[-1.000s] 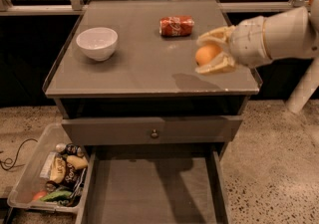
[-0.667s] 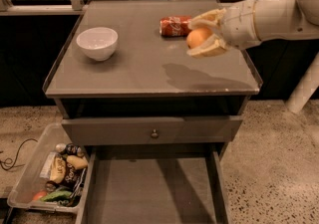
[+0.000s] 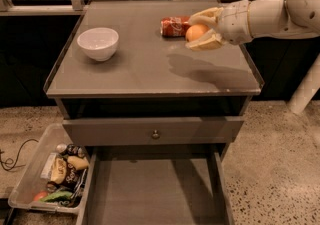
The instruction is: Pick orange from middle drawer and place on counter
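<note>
My gripper (image 3: 199,31) is shut on the orange (image 3: 196,32) and holds it above the right part of the counter (image 3: 145,64), just in front of the red cola can. The orange is round and sits between the two pale fingers (image 3: 206,45). The arm reaches in from the right. The middle drawer (image 3: 152,194) is pulled out at the bottom of the view, and its grey floor is bare.
A red cola can (image 3: 174,26) lies on its side at the back of the counter. A white bowl (image 3: 98,43) stands at the left. A closed drawer panel with a round knob (image 3: 156,134) is above the open drawer. A clear bin of snack packets (image 3: 52,174) sits on the floor at the left.
The gripper has carried the orange left and farther back over the counter, from near the right front edge to beside the cola can.
</note>
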`<state>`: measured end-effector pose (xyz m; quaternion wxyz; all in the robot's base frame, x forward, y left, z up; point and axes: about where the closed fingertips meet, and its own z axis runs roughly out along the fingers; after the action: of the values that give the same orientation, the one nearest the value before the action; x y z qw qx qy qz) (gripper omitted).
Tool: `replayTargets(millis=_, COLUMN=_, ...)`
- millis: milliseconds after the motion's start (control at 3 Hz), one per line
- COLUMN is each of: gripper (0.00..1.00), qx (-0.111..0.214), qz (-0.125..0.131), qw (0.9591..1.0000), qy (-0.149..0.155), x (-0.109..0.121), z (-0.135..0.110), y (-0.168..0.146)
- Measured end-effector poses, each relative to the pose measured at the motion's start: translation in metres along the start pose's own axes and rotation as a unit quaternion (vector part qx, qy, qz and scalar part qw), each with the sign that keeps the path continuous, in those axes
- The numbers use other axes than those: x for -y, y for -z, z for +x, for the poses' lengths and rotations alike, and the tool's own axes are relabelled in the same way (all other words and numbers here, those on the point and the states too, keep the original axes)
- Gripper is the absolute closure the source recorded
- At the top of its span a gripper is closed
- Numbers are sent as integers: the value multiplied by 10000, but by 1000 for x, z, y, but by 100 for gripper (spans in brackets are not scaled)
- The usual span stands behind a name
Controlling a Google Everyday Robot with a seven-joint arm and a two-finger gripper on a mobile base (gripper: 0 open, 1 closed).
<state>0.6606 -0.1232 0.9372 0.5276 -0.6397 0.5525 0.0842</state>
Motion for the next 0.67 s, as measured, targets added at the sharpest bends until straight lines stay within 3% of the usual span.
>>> replayTargets(millis=667, gripper=100, qx=30, qz=-223, qw=9989, qy=-423, x=-9, z=31, y=-42)
